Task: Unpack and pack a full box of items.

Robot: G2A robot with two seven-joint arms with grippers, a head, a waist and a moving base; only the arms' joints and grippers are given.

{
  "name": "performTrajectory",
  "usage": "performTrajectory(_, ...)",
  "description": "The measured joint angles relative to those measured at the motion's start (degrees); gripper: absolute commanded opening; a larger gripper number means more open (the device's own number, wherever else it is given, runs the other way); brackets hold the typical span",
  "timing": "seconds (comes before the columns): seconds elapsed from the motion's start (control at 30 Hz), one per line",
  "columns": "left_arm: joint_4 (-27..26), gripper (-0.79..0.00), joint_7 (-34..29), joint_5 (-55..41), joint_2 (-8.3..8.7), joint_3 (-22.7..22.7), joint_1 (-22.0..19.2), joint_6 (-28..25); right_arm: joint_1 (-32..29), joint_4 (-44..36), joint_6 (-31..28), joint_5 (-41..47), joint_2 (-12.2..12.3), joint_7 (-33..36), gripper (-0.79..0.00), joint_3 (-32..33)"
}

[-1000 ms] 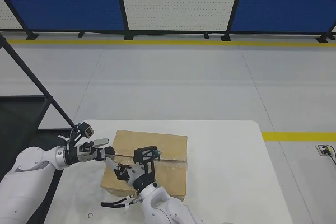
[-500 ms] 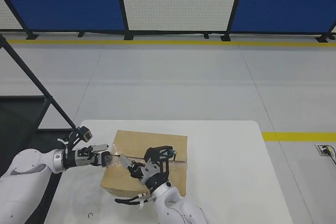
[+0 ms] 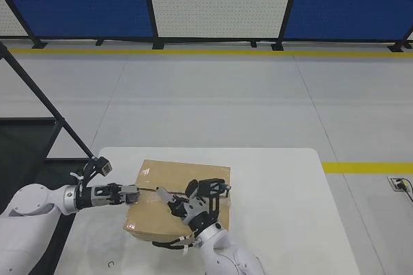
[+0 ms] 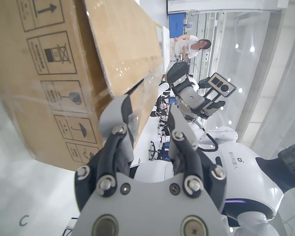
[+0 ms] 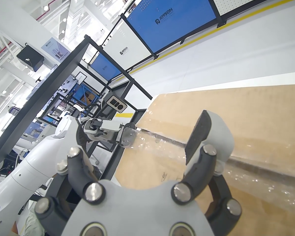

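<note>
Took the step in hand to be peeling the clear tape [image 5: 150, 140] off the top seam of the box [image 3: 193, 175], lying closed on the left part of the white table [image 3: 282, 206]. Found the left gripper [image 3: 129, 194] just off the left end of the box, narrowed on the free end of the clear tape. Found the right gripper [image 3: 177, 196] spread wide above the box top, gripping nothing. Probably best to pull slowly and low along the seam, pressing the box down with the right gripper to prevent sliding. Saw in the right wrist view the strip stretched from the seam to the left gripper; saw in the left wrist view instead the printed side of the box and a flap edge, both hidden from above
</note>
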Motion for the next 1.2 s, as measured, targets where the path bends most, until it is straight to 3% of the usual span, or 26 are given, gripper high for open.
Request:
performTrajectory(0.57,-3.8,-0.785,-0.4,-0.8,1.29,-1.3,-1.3,0.4,-3.3,-4.2,-3.2,3.3,1.1,4.6,0.0,6.0)
performTrajectory(0.77,-1.5,-0.785,-1.2,-0.3,1.13,-0.3,-3.4,1.2,-3.1,-3.3,-4.2,4.5,1.5,8.5,0.0,7.1)
performTrajectory(1.2,3.7,-0.785,-4.2,-2.9,-0.09,2.7,-6.8,4.2,-0.7,-0.5,-5.8,6.9,1.4,9.1,0.0,6.8)
